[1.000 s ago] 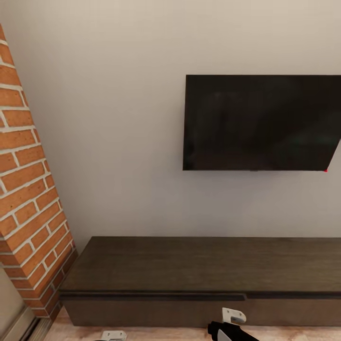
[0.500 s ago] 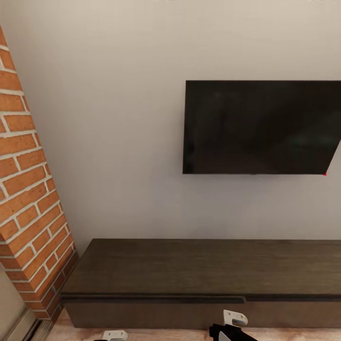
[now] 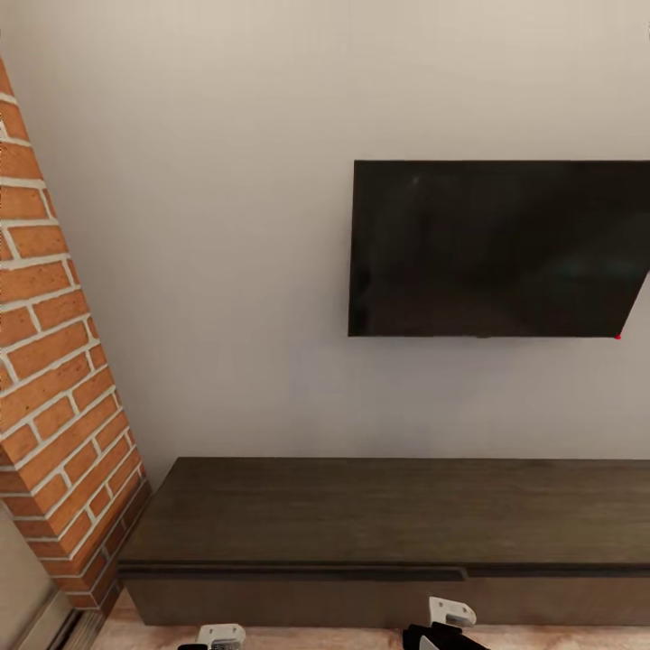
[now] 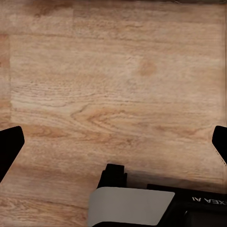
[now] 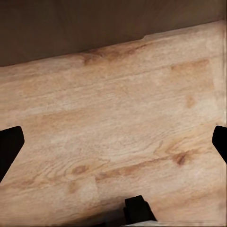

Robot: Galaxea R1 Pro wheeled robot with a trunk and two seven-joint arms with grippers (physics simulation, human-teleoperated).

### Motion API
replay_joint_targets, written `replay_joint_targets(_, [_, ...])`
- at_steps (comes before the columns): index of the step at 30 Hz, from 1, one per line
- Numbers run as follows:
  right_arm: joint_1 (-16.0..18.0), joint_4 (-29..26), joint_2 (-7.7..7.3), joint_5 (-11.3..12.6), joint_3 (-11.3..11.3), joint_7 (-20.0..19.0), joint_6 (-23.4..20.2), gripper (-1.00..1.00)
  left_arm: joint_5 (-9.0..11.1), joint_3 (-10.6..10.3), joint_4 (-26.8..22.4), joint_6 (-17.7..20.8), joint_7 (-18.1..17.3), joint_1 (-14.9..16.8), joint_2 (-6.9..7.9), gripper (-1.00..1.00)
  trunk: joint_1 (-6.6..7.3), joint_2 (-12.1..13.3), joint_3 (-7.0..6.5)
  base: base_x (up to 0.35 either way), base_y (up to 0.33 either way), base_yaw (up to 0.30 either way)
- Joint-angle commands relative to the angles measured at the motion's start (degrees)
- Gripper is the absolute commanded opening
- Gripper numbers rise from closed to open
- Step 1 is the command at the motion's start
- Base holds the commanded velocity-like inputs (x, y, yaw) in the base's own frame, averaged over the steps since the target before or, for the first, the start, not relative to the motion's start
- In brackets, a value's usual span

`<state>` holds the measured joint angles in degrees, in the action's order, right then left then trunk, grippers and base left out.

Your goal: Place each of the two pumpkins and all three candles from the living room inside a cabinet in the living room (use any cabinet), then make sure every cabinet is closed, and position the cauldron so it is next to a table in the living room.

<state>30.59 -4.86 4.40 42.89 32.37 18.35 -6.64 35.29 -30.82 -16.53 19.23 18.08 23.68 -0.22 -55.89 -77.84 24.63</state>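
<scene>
Both my arms hang low, at the bottom edge of the head view. The left gripper (image 4: 113,142) points down at bare wood floor (image 4: 118,80); its dark fingertips (image 4: 9,146) sit at opposite sides of the wrist view, wide apart, nothing between them. Part of my own body, a grey and black piece, shows under it. The right gripper (image 5: 113,142) is also spread wide with fingertips (image 5: 9,144) far apart, holding nothing, and it looks down at floor just in front of the cabinet's dark base. In the head view I see a white bracket of the left arm (image 3: 219,636) and a white bracket with a black link of the right arm (image 3: 442,623), both close in front of the cabinet front.

The cabinet (image 3: 388,515) is directly ahead, long, low, dark brown, flat top with nothing on it, front panels flush and closed as far as I can see. It runs out of view to the right. A black TV (image 3: 496,248) hangs on the pale wall (image 3: 226,226) above it. A brick column (image 3: 54,361) stands at the left, touching or just beside the cabinet's left end.
</scene>
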Motion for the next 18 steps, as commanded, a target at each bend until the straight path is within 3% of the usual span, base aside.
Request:
replay_joint_targets(1, [0.0,0.1,-0.03,0.3,0.5,0.4,-0.4,1.0,0.6,-0.5,-0.1,-0.2,0.5,0.0,-0.01,1.0,0.23,0.4,-0.12,-0.055,0.0,0.0])
replay_joint_targets(18, [0.0,0.6,0.11,0.2,0.4,0.2,-0.2,1.0,0.6,-0.4,-0.2,-3.1,0.5,0.0,-0.42,1.0,3.97,7.2,-3.17,-0.014,0.0,0.0])
